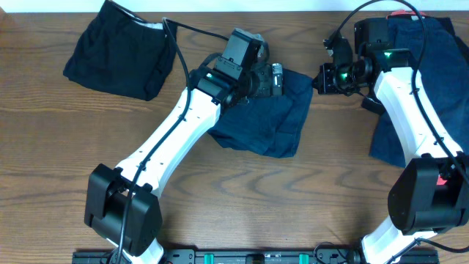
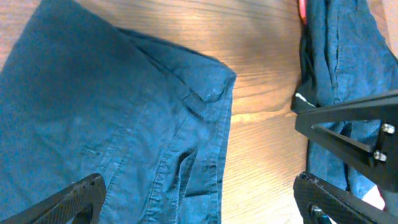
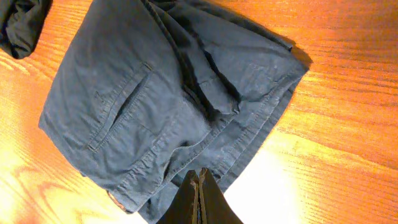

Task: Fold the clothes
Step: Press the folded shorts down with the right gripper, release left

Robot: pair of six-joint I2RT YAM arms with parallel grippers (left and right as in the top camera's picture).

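Note:
Folded navy shorts [image 1: 271, 121] lie at the table's middle. My left gripper [image 1: 268, 78] hovers over their far edge, open and empty; in the left wrist view its jaws [image 2: 199, 205] straddle the shorts' hem [image 2: 112, 112]. My right gripper [image 1: 325, 75] is just right of the shorts, shut and holding nothing I can see. In the right wrist view its closed tips [image 3: 199, 177] point at the shorts' edge [image 3: 161, 93], pocket side up. A black garment [image 1: 121, 51] lies folded at the far left. A pile of navy clothes [image 1: 432, 81] lies at the far right.
The navy pile also shows in the left wrist view [image 2: 339, 56], with a coral sliver [image 2: 302, 7] at its top edge. The black garment's corner shows in the right wrist view [image 3: 18, 25]. Bare wood table [image 1: 293, 198] lies in front of the shorts.

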